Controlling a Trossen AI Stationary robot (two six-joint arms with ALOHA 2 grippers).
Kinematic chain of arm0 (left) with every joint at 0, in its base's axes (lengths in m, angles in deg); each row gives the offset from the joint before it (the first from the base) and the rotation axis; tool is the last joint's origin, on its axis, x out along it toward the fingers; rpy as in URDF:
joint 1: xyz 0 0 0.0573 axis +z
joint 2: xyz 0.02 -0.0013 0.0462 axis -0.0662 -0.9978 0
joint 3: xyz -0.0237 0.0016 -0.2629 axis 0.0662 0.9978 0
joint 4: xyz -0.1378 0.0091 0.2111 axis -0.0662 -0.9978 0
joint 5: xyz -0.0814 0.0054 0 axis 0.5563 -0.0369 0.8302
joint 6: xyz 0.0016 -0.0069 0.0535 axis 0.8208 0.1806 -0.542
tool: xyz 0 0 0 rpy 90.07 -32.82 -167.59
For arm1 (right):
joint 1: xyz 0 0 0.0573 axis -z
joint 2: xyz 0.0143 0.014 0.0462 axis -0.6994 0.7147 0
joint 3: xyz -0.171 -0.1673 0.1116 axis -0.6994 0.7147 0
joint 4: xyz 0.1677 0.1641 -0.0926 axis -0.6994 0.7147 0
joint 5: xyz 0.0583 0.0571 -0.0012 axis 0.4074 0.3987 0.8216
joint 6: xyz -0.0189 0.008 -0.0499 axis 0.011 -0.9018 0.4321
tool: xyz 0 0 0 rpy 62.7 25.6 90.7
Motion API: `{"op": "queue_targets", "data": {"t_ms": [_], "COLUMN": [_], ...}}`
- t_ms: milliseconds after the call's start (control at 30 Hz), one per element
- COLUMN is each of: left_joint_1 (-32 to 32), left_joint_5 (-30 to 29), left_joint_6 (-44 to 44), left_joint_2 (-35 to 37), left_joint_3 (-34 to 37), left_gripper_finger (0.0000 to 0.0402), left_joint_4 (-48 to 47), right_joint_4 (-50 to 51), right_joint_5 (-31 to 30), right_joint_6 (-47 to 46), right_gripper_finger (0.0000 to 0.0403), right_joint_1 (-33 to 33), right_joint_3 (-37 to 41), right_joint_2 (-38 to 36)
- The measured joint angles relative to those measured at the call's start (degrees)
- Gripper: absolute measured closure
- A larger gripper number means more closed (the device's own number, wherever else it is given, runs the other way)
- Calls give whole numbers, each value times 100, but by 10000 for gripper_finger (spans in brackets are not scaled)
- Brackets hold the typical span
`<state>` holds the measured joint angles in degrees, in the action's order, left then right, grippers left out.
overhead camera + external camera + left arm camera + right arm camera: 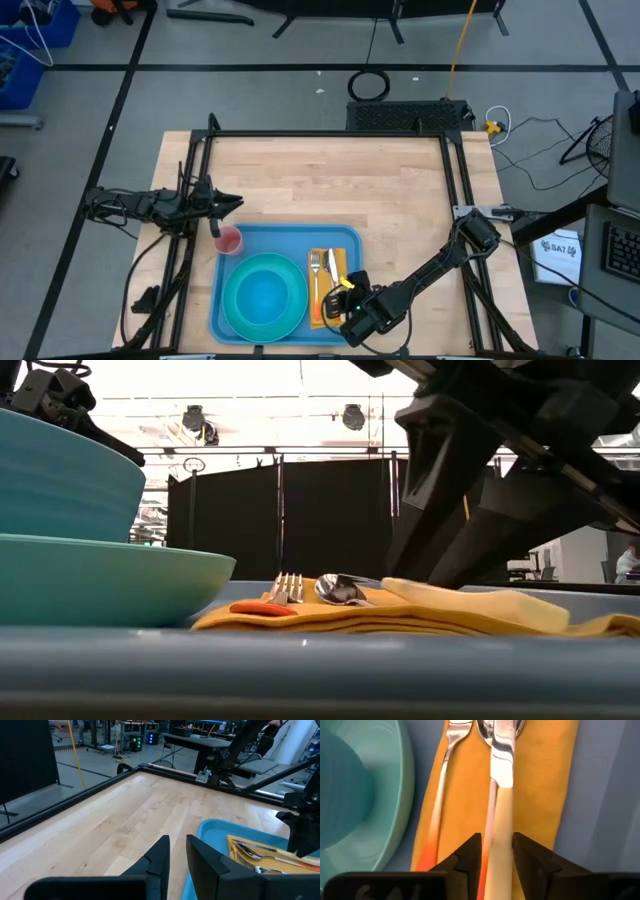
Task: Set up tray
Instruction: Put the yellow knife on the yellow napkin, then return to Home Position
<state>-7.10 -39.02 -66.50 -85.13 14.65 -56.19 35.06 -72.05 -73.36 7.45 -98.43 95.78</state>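
The light-blue tray [290, 232] lies at the table's near edge. On it are a teal plate [265, 295], a pink cup [229, 240] in its far left corner, and a yellow-orange napkin [545, 785] on its right. On the napkin lie a fork [447, 775], a spoon [338, 590] and a knife [503, 755] that lies along the top of the spoon. My right gripper [496, 847] slants down over the napkin's near end, open, one finger on each side of the knife's handle. My left gripper [232, 203] hovers past the tray's far left corner, open and empty. My right gripper's fingers [470, 852] stand on either side of the knife's cream handle [501, 820], nearer its blade end, slanting down from the near side and lying along it. A thin gap shows at one finger. Whether the other touches the handle I cannot tell. The knife lies on the napkin.
Bare wooden tabletop [330, 185] stretches from the tray to the far edge. Black frame rails [330, 133] run along the table's far, left and right sides. The right arm [430, 270] reaches in from the right, across the tray's near right corner.
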Motion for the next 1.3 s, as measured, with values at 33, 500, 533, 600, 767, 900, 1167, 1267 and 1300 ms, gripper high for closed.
{"op": "queue_targets", "data": {"t_ms": [33,500,533,600,767,900,1167,1267,1300], "left_joint_1": [1,1,1,-1,1,-1,1,-1,-1], "left_joint_5": [0,99,100,98,98,99,98,162,228], "left_joint_6": [0,-15,-17,-17,-17,67,70,103,143], "left_joint_2": [-1,-2,0,-2,1,0,-2,-2,1], "left_joint_3": [0,0,0,0,0,0,0,-105,-160], "left_gripper_finger": [334,334,334,334,334,334,334,334,334], "left_joint_4": [0,0,0,0,0,0,263,339,337], "right_joint_4": [-4,179,182,192,218,337,1577,2046,2210], "right_joint_5": [-5,-3,13,186,272,-643,-1978,-2840,-3163], "right_joint_6": [30,12,-8,-11,54,435,1240,2012,2274], "right_gripper_finger": [298,317,319,324,331,340,357,358,358], "right_joint_1": [12,-29,-51,-75,-155,-302,-656,-819,-887], "right_joint_3": [0,2,2,2,2,11,9,9,9], "right_joint_2": [0,0,0,0,0,-192,-880,-1203,-1307]}}
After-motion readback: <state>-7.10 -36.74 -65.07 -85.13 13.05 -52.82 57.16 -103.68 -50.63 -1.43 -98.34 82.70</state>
